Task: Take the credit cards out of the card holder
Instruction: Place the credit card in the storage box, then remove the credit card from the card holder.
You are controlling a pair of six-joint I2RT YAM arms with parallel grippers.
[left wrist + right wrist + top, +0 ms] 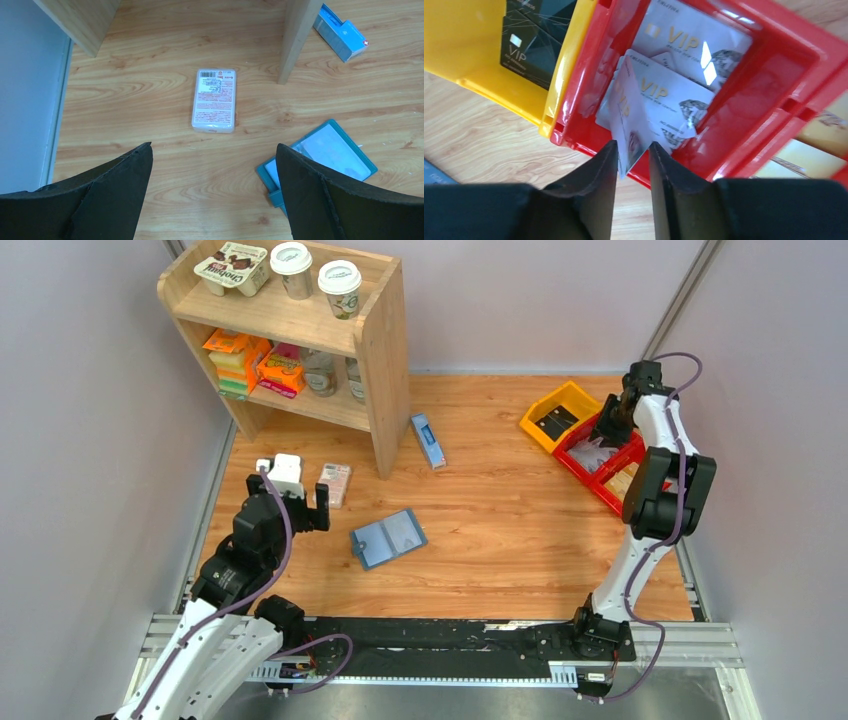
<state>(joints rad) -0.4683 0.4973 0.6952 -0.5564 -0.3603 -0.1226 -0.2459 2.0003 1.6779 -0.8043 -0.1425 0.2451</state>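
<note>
**Right gripper** (630, 145): shown above the near wall of the red bin (769, 85), its jaws parted a little. A white card (626, 115) is seen standing on edge in the gap, tilted, with its upper part leaning over the bin. Whether the pads are touching it cannot be told. Two more white VIP cards (674, 95) are seen lying flat inside the red bin. A black card (529, 45) is seen in the yellow bin (459, 40), which adjoins the red one on its left in the wrist view.

**Left gripper** (213, 146): held wide open and empty above the wooden table (500, 510). A pink-and-white pack (214, 100) is seen lying flat just beyond the fingertips.

**Card holder** (388, 538): laid open and flat on the table near the middle, well apart from the bins and to the right of the left gripper. Its paler inner panels are turned upward.

**Surroundings:** a wooden shelf (385, 350) is placed at the far left, with a blue-and-white box (428, 440) lying beside its right upright.
</note>
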